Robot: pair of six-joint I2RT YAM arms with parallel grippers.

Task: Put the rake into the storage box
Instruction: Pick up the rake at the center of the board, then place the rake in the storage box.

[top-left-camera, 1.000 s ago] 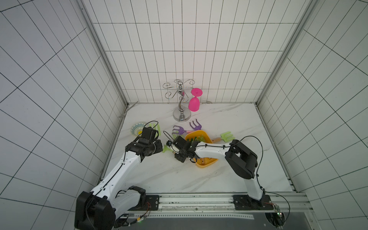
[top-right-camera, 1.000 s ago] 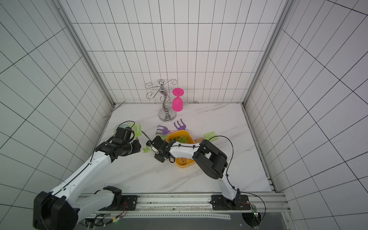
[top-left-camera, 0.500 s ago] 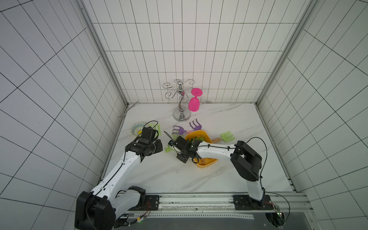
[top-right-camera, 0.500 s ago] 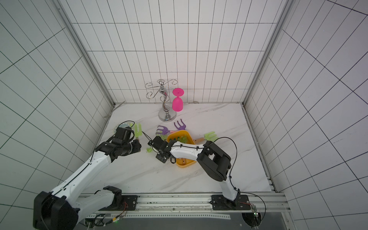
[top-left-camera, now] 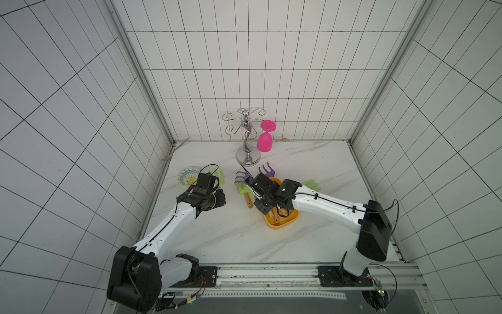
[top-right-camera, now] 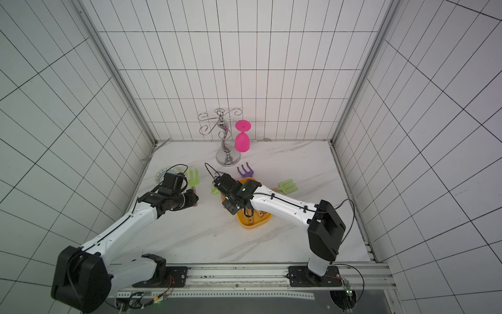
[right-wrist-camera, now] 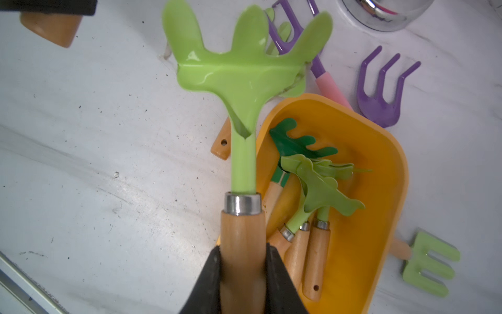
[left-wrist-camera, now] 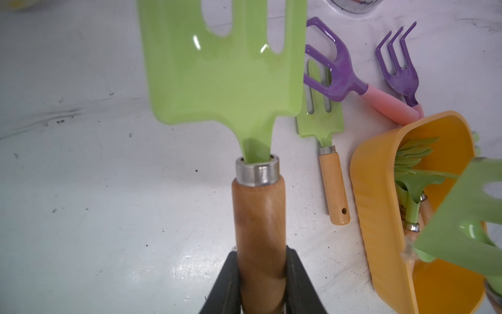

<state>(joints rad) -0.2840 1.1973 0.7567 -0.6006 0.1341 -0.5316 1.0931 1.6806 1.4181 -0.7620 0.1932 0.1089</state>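
Right arm: stretched low across the storage box
Right jaws: clamped on the wooden handle of the rake
Rake: light green, three rounded prongs, metal collar; held in the air at the box's rim, not inside
Left arm: bent over the worktop
Left jaws: clamped on a green hand fork

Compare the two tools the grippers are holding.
The fork in the left gripper has a broad flat blade with slotted tines; the rake in the right gripper fans into three rounded, bent prongs. The fork's neck is short, the rake's long. The rake hangs at the storage box rim; the fork farther off. Shared: green heads, wooden handles.
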